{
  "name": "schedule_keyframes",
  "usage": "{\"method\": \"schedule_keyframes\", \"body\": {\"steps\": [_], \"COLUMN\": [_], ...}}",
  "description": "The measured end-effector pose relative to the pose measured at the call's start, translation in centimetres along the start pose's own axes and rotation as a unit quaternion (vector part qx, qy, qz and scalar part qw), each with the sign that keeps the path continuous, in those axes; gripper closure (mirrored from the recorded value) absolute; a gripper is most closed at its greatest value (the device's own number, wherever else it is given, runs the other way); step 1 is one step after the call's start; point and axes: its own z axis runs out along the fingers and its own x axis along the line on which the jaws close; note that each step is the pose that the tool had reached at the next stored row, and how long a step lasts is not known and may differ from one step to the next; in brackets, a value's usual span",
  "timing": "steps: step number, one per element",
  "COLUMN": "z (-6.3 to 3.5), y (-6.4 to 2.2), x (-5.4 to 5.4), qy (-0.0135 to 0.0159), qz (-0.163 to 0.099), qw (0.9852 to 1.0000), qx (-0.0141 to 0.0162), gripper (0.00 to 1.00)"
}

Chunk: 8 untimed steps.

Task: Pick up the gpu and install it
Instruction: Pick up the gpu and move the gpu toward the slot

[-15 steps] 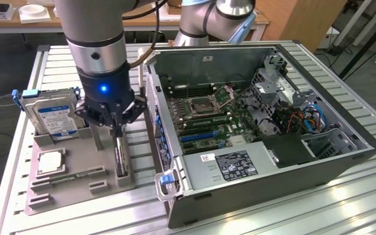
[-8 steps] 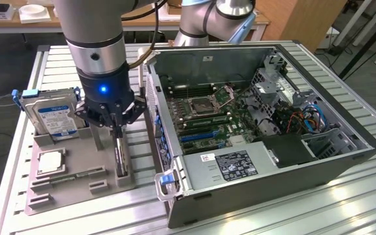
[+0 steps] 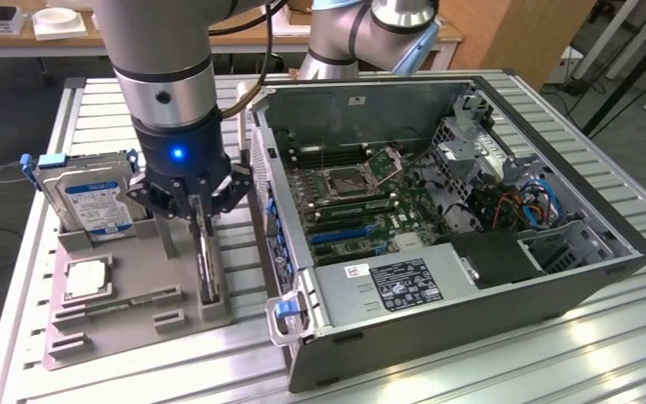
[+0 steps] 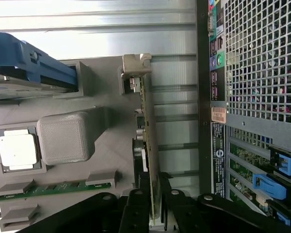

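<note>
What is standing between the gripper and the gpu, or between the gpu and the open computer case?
Nothing visible separates gripper and gpu: the fingers close on the card's edge as it stands in the grey holder. Between gpu and motherboard rises the case's rear wall; above it the way is open.

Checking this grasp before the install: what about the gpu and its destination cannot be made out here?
- gpu faces: exterior view, card stands edge-on.
- Its connector edge: both views, sunk in the gray holder.
- Most of the end effector: wrist view, cut off by the picture edge.
- Free slot in the case: exterior view, too small to tell.
</note>
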Motion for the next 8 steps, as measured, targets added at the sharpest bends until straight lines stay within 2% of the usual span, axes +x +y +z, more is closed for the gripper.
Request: {"method": "schedule_keyframes", "body": {"steps": [1, 2, 6, 7, 8], "z": [0.00, 0.00, 0.00, 0.00, 0.00], "y": [0.00, 0.00, 0.00, 0.00, 0.00], "x": [0.00, 0.00, 0.00, 0.00, 0.00], "qy": [0.0000, 0.0000, 0.0000, 0.0000, 0.0000], "qz": [0.000, 0.000, 0.000, 0.000, 0.000], "qw": [1.0000, 1.0000, 1.0000, 1.0000, 1.0000], "qx": [0.0000, 0.0000, 0.0000, 0.0000, 0.0000], "gripper": [0.78, 0.78, 0.55, 0.55, 0.49]}}
